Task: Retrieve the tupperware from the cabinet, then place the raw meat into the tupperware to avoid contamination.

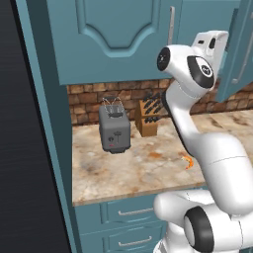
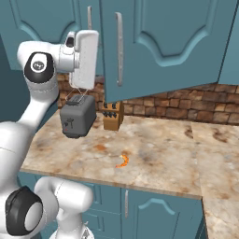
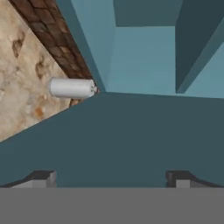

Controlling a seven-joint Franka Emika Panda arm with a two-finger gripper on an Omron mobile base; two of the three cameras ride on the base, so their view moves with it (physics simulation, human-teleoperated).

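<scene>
With jaws spread wide, the gripper (image 3: 109,177) sits raised at the open cabinet (image 2: 158,42), while the meat (image 2: 123,161) waits on the counter (image 2: 163,154).

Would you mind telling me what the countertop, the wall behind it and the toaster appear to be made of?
The countertop looks like polished stone, perhaps marble: beige with mottled brown veining. The wall looks like rough brick: reddish-brown blocks with dark joints. The toaster looks like matte grey metal or plastic; the flat shading leaves that open.
</scene>
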